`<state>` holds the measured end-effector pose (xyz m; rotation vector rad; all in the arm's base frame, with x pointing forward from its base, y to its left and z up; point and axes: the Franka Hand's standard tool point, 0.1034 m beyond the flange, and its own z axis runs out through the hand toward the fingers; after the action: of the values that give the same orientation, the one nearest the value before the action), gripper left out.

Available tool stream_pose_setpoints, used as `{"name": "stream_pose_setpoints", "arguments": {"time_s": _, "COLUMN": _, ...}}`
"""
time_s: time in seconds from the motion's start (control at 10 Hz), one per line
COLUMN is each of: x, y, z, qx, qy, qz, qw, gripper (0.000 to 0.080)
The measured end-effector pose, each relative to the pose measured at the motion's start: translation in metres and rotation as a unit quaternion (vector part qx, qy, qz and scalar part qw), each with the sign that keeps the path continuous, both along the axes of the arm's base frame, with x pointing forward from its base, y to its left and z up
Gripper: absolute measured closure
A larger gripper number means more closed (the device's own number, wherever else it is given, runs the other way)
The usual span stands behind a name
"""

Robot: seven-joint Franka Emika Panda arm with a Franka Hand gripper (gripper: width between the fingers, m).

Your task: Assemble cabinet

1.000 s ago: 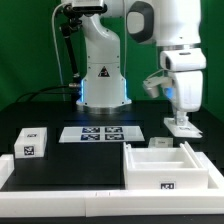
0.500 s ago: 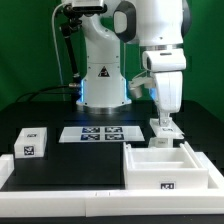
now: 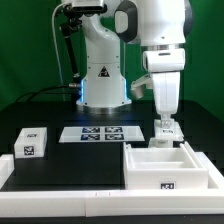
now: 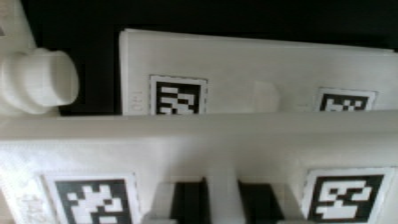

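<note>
At the front of the worktop (image 3: 85, 162), toward the exterior view's right, the cabinet body (image 3: 165, 165) lay open side up, with its tagged wall close to the worktop's edge. Well apart on the left sat a small tagged block (image 3: 30, 143), and the marker board (image 3: 100, 133) lay farther back. Just behind the body lay a small white panel (image 3: 160, 143). The fingers (image 3: 161, 127) had shifted from the right to hang over this panel, carrying another white piece. They were clenched on that piece. Free room lay on the left.
</note>
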<state>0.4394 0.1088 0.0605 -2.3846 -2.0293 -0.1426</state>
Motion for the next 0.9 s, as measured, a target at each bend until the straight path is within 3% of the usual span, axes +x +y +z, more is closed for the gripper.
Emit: {"name": "stream_pose_setpoints", "arguments": {"time_s": 0.9, "x": 0.012, "y": -0.002, "z": -0.005, "qx": 0.004, "qy": -0.001, "qz": -0.002, "qw": 1.0, "gripper": 0.0729}}
